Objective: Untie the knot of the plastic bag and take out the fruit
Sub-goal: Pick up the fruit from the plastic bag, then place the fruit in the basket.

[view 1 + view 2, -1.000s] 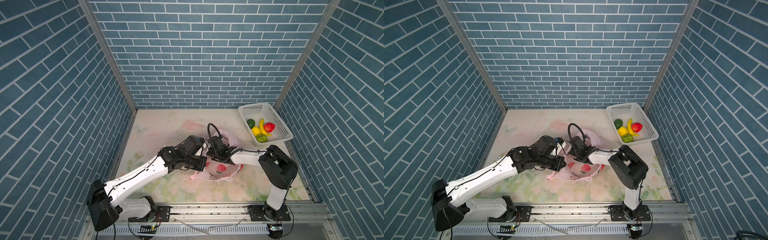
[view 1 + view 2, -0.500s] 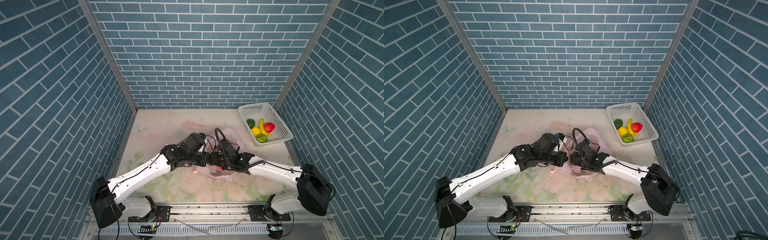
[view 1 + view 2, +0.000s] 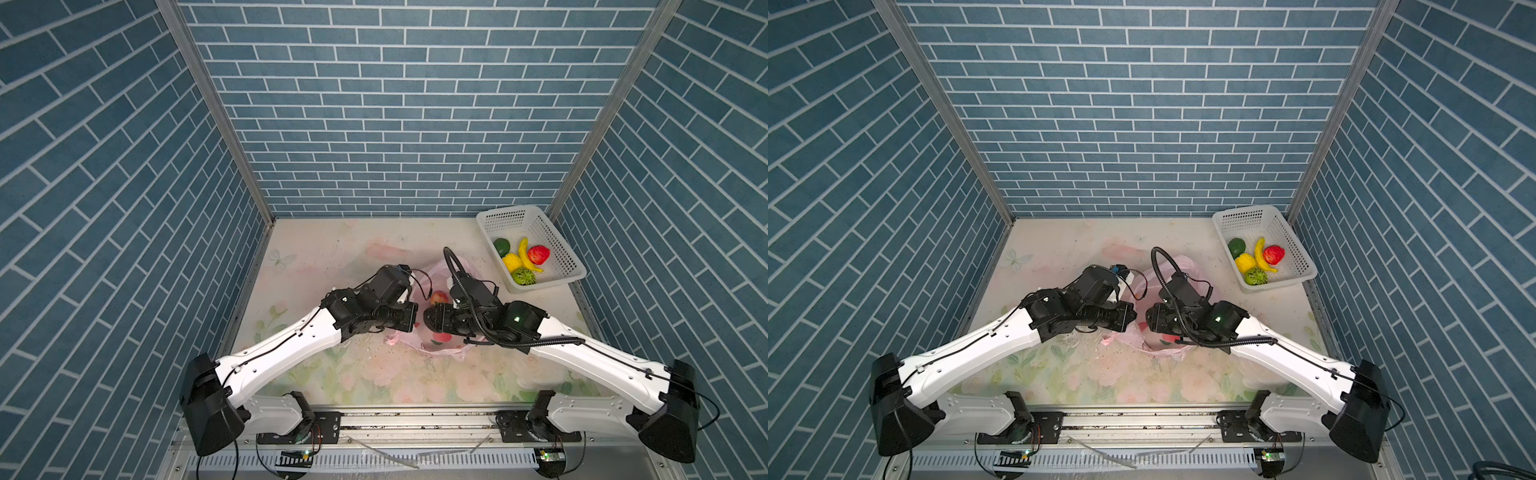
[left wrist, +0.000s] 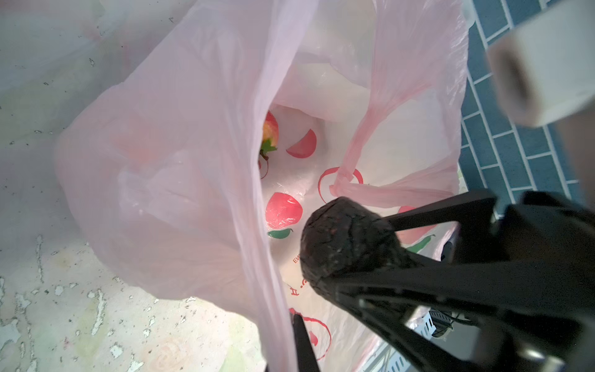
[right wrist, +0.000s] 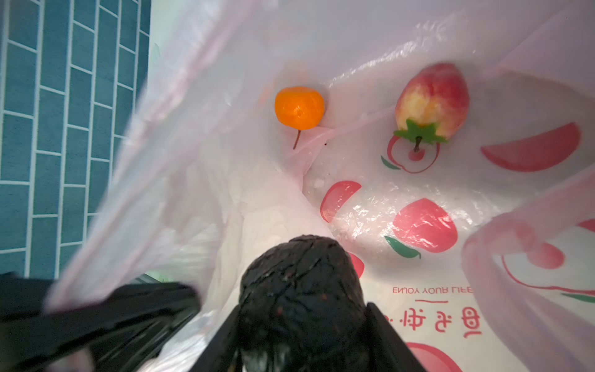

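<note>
The pink plastic bag (image 3: 441,351) (image 3: 1177,266) lies mid-table with its mouth held wide. The knot is out of view; a loose handle (image 4: 363,145) hangs inside. My left gripper (image 4: 288,325) (image 3: 409,320) is shut on the bag's thin edge. My right gripper (image 5: 302,322) (image 3: 432,319) is inside the mouth, shut on a dark round fruit (image 5: 302,283) (image 4: 347,241). Deeper in the bag lie a red-yellow apple (image 5: 431,100) (image 3: 438,297) and a small orange fruit (image 5: 299,108).
A white perforated basket (image 3: 540,216) (image 3: 1258,212) stands at the back right and holds a banana (image 3: 524,253), a red strawberry (image 3: 539,254), a lemon (image 3: 511,262) and two green fruits. Blue brick walls close in three sides.
The right arm's elbow has dropped and swung out to the right, and its gripper has drawn a little toward the front. The left gripper has stayed on the bag's edge.
</note>
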`<action>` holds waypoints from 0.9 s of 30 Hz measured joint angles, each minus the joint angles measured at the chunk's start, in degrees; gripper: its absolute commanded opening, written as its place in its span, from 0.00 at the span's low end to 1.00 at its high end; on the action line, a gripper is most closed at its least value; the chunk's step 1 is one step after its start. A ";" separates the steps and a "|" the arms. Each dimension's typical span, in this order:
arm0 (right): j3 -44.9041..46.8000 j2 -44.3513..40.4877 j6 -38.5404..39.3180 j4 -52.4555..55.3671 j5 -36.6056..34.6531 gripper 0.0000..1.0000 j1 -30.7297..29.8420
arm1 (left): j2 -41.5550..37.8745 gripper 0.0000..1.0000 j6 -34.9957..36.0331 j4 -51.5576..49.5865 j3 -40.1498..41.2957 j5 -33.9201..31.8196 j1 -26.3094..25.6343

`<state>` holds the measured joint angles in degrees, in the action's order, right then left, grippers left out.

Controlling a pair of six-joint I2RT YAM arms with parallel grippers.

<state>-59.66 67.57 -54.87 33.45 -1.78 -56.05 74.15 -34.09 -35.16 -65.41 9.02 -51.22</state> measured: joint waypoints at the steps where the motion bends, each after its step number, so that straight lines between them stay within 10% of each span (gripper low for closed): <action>1: -1.31 -0.26 0.72 1.18 -0.33 0.43 0.33 | 0.00 0.00 0.00 -0.07 0.00 0.00 -0.02; 27: -11.96 9.42 19.91 -0.76 9.25 0.44 48.30 | -0.07 0.00 0.02 0.70 0.44 2.32 -0.02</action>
<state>-71.61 76.99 -34.96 32.69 7.46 -7.75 74.08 -34.06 -34.46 -64.97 11.33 -51.24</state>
